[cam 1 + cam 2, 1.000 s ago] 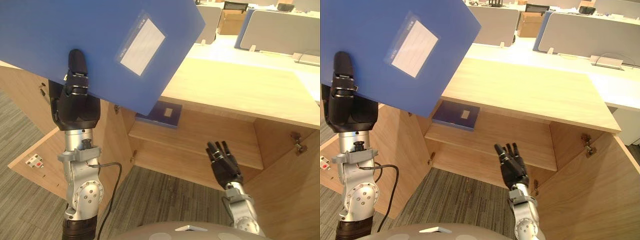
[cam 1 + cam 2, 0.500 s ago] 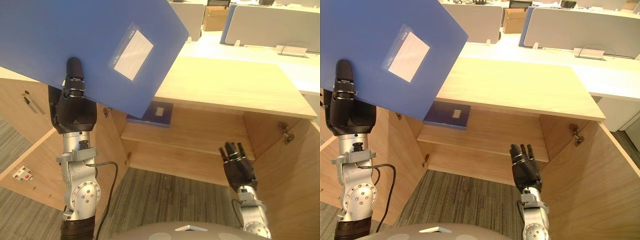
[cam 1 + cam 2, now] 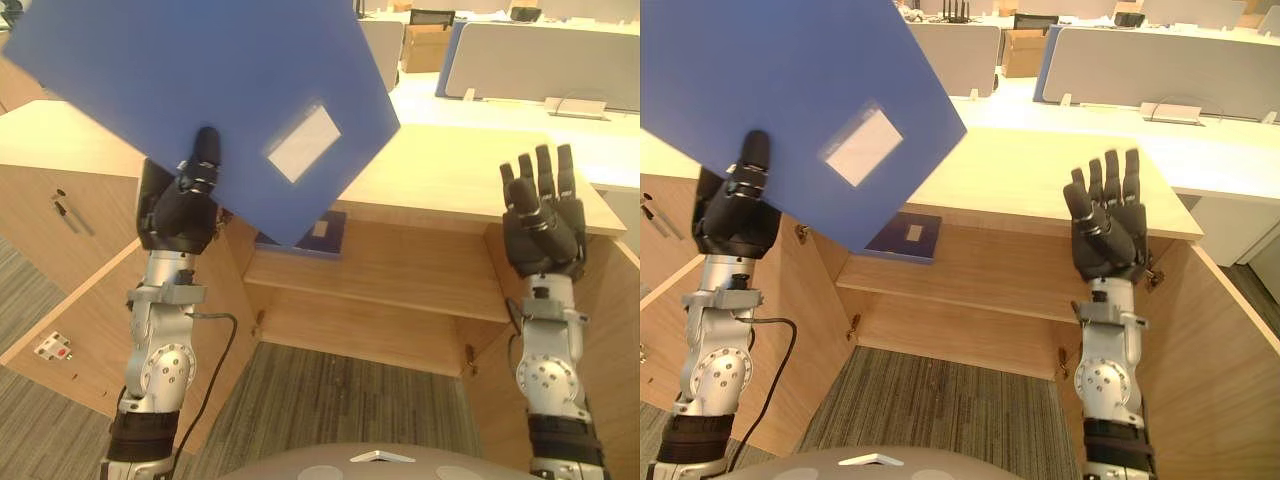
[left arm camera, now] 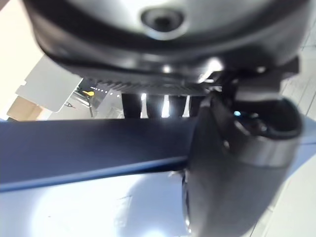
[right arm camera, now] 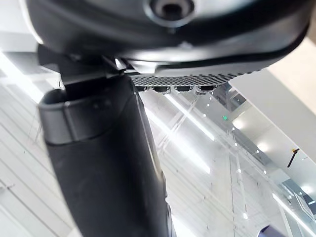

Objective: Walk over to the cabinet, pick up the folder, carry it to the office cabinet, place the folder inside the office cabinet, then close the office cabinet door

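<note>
the left hand (image 3: 182,212) is gripping the folder (image 3: 150,90) near its lower edge. the thumb (image 3: 205,160) is lying on the front face and the fingers (image 4: 154,106) are reaching behind it, so the folder is being pinched between them. the big blue folder is rising tilted above these fingers, with its white label (image 3: 303,143) sitting just beside the thumb, on the side toward the other hand. the right hand (image 3: 545,235) is raised well apart from the folder, its fingers (image 3: 541,170) stretching straight up and slightly spread, holding nothing. between the two hands the cabinet (image 3: 420,245) is standing open, its doors (image 3: 90,310) swung out and its counter (image 3: 450,175) showing behind the right fingers. below the left fingers, just past the folder's lowest corner, a second folder (image 3: 320,232) of darker blue is lying flat on the shelf (image 3: 400,275). grey carpet (image 3: 340,390) is lying below both hands.
</note>
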Robot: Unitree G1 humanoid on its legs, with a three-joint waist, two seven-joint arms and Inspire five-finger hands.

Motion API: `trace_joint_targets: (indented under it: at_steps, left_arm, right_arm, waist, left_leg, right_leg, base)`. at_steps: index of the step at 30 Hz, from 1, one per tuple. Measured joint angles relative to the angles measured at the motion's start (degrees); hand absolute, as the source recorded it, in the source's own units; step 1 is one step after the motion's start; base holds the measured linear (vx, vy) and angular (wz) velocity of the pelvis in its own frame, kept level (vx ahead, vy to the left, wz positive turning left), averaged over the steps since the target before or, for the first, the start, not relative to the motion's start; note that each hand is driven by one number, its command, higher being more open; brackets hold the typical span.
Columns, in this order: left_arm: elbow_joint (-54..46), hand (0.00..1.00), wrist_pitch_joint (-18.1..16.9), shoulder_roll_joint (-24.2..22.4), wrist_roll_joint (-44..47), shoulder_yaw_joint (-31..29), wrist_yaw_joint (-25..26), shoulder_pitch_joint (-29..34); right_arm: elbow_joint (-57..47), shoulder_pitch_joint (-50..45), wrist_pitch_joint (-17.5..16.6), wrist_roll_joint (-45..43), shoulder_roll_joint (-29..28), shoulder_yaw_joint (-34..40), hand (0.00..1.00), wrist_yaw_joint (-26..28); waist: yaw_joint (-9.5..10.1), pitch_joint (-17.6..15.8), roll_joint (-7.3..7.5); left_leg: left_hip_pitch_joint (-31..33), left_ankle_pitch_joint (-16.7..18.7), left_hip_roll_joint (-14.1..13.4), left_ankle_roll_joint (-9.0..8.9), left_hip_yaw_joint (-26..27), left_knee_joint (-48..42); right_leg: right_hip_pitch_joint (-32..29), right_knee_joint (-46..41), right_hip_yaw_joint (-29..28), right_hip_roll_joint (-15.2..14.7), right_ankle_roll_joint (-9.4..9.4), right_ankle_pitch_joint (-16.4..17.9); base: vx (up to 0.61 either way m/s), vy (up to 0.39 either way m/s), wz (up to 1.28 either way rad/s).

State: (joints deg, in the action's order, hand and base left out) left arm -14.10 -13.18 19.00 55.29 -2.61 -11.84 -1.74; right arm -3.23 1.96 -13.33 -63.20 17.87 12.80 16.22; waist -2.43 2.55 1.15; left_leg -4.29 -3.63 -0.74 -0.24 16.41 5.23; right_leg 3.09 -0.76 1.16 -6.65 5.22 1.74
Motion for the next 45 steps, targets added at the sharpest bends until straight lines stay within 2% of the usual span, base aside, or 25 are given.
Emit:
trace_joint_targets:
  at_steps: [6,12,20,26,37,41,45]
  left_arm:
    - [2.9,0.0,0.2,1.4,-1.8,0.3,-0.9,-1.9]
    - [5.0,0.0,1.0,3.1,-1.9,2.0,-1.1,-3.3]
    - [5.0,0.0,1.1,5.3,-1.9,5.5,-3.7,-5.7]
    - [5.0,0.0,1.1,7.7,-1.8,9.6,-5.9,-8.2]
    - [4.9,0.0,0.9,17.1,0.8,15.2,-6.8,-10.1]
    - [2.9,0.0,0.7,21.7,0.8,17.3,-7.6,-10.3]
    - [2.2,0.0,0.6,25.8,0.8,21.1,-8.2,-14.2]
  right_arm:
    - [0.6,1.5,0.2,2.2,1.2,-0.1,1.0,-1.8]
    - [3.5,4.5,0.7,6.6,6.2,-2.3,1.0,-3.0]
    - [8.1,9.2,2.7,6.6,10.0,-6.0,1.0,-3.1]
    - [12.6,14.9,4.4,8.8,16.3,-14.0,1.0,-2.0]
    - [16.6,21.9,5.9,11.2,23.1,-25.7,1.0,0.9]
    - [16.6,24.2,6.7,11.3,26.2,-29.8,1.0,2.5]
    - [16.6,26.5,6.8,11.3,29.2,-34.6,1.0,3.7]
  waist:
    - [0.78,0.1,0.1]
    - [0.74,0.1,0.18]
    - [1.32,0.3,0.33]
    - [2.11,1.0,0.3]
    - [3.6,1.5,0.25]
    - [3.75,2.3,0.72]
    - [4.03,3.2,1.61]
  left_leg:
    - [0.0,-0.1,0.2,0.08,-0.7,0.0]
    - [0.0,-0.4,0.3,0.47,-1.4,0.1]
    - [0.1,-1.0,0.3,0.56,-2.0,0.1]
    - [0.7,-1.6,0.2,0.67,-2.7,0.1]
    - [1.0,-2.1,-0.3,0.33,-2.8,0.1]
    - [1.6,-2.1,-0.6,0.29,-2.5,0.1]
    - [1.7,-2.1,-0.9,0.18,-2.5,0.1]
  right_leg:
    - [0.5,-0.1,0.6,-0.1,0.1,-0.1]
    - [0.8,-0.2,1.3,-0.2,0.1,-0.1]
    - [1.0,-0.1,1.9,-0.2,0.1,-0.1]
    - [1.0,-0.1,2.7,-0.3,0.09,-0.4]
    - [1.2,0.3,3.8,-0.3,-0.27,-1.0]
    - [1.0,1.0,4.9,-0.3,-0.15,-0.9]
    - [0.9,1.0,5.6,-0.3,-0.04,-1.2]
  base:
    - [0.02,0.013,0.06]
    - [-0.01,0.008,0.06]
    - [-0.03,0.011,0.04]
    - [-0.01,0.008,0.06]
    - [-0.03,0.015,0.04]
    - [-0.02,0.009,-0.01]
    - [0.01,-0.001,0.01]
